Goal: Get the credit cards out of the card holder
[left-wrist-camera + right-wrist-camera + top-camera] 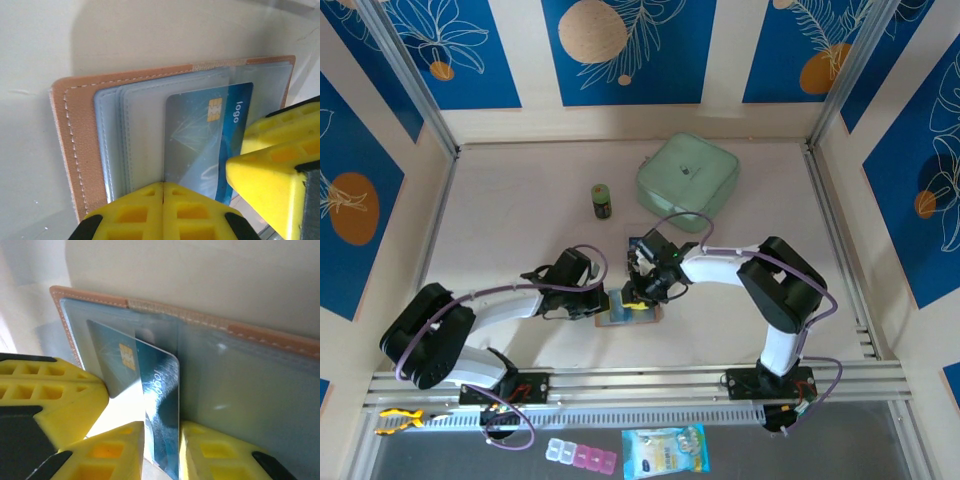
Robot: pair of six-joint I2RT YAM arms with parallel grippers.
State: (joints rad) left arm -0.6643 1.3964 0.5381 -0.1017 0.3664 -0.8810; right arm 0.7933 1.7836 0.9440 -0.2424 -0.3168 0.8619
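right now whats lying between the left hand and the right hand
The blue credit card, part way out of the open card holder; the left wrist view shows it, left hand below, right hand at its right edge.

mint-green case [688,180] — far side | dark jar [603,201] — its left | sachet [664,452] | pill box [581,455]

left hand [608,303]: on card holder [620,320] | right hand [642,290]: at credit card [636,305]

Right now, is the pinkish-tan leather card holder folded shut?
No, the card holder lies open, its clear pockets and a blue chip card exposed.
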